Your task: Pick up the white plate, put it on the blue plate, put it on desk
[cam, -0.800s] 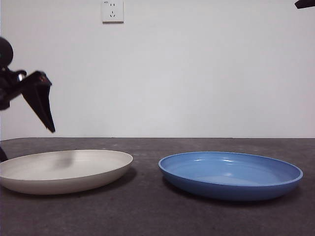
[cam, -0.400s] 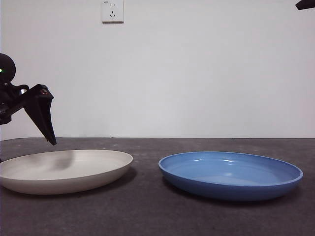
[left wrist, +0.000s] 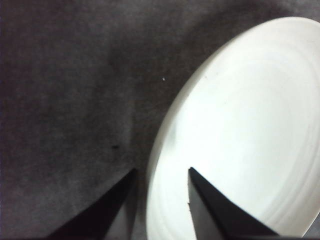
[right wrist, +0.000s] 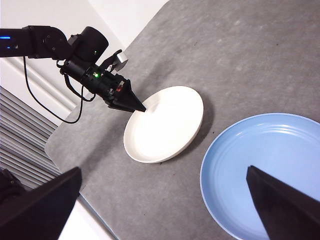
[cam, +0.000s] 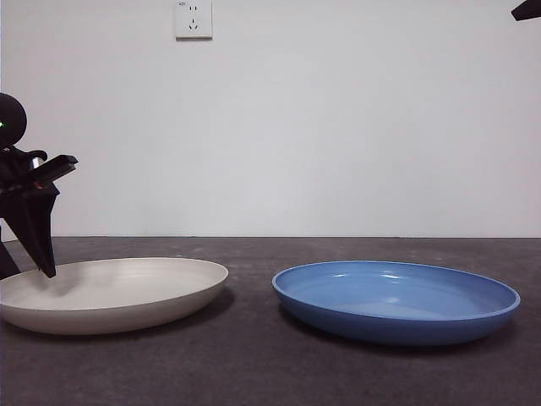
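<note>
The first step, the pick-up of the white plate [cam: 114,292], is judged to be in hand. The left hand [left wrist: 160,175] is shown with its two black, wedge-shaped jaws parted and straddling the plate's rim at the lower centre of the left wrist view: one jaw over the bench [left wrist: 65,100], the other over the plate's inside. Nothing is gripped yet.

In the front view the same hand is seen at the left edge, tips at the plate's far-left rim. The next move is judged to call for a closing of the jaws on the thin rim, then a lift and a carry toward the blue plate [cam: 396,300] at lower right.

The white plate is wide, shallow and matte cream; the blue plate is alike in shape but glossy. The bench is dark, mottled and matte. The right hand [right wrist: 165,200] is held high above, widely open and empty.
</note>
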`<state>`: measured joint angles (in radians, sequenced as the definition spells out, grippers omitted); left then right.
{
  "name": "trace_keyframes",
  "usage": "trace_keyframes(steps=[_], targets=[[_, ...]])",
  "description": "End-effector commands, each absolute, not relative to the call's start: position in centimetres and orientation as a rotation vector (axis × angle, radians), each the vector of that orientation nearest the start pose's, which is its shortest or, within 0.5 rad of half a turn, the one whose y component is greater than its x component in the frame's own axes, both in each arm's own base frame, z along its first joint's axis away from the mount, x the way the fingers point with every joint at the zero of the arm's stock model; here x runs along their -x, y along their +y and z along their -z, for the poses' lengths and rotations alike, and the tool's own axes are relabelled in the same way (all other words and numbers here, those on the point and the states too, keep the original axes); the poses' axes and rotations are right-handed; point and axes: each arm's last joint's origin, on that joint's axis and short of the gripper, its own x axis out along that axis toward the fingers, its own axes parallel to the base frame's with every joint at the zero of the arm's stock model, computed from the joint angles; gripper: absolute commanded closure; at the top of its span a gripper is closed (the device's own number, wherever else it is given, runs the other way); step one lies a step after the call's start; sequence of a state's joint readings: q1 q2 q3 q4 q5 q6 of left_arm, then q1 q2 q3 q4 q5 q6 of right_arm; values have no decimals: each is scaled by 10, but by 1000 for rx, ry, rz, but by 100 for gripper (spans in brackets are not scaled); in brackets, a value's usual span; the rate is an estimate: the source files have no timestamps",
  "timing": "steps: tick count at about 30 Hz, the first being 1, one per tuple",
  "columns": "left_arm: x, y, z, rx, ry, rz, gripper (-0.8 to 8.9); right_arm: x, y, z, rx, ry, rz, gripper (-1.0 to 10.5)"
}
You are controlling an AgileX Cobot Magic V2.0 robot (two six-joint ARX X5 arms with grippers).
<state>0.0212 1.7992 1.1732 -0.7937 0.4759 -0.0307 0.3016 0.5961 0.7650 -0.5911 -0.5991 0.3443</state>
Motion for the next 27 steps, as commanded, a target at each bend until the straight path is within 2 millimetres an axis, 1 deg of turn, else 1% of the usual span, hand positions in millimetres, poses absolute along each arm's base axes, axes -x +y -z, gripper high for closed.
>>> trace_keyframes(steps=[1, 3, 7, 9, 12, 15, 18, 20, 24, 27], targets=[[-333, -6, -170, 357, 1395, 368, 706, -106, 51, -318, -366, 563, -816, 357], [-333, -6, -167, 355, 1399, 370, 750, -106, 51, -318, -366, 563, -816, 357], [-336, -6, -158, 363, 1426, 367, 808, -106, 51, -318, -365, 562, -816, 357], [-336, -6, -155, 365, 1436, 365, 808, -106, 51, -318, -365, 561, -816, 358], [-337, -6, -157, 367, 1435, 360, 807, -105, 50, -320, -365, 558, -811, 358], [-341, -6, -165, 368, 1432, 358, 806, -102, 48, -325, -348, 561, -759, 358], [-347, -8, -179, 377, 1432, 351, 806, -94, 43, -333, -281, 584, -664, 358], [-349, -12, -190, 387, 1447, 347, 806, -88, 39, -340, -222, 600, -607, 358], [-353, -34, -207, 355, 1459, 386, 806, -74, 31, -355, -133, 616, -510, 358], [-355, -58, -219, 335, 1450, 434, 806, -64, 27, -366, -103, 624, -452, 358]])
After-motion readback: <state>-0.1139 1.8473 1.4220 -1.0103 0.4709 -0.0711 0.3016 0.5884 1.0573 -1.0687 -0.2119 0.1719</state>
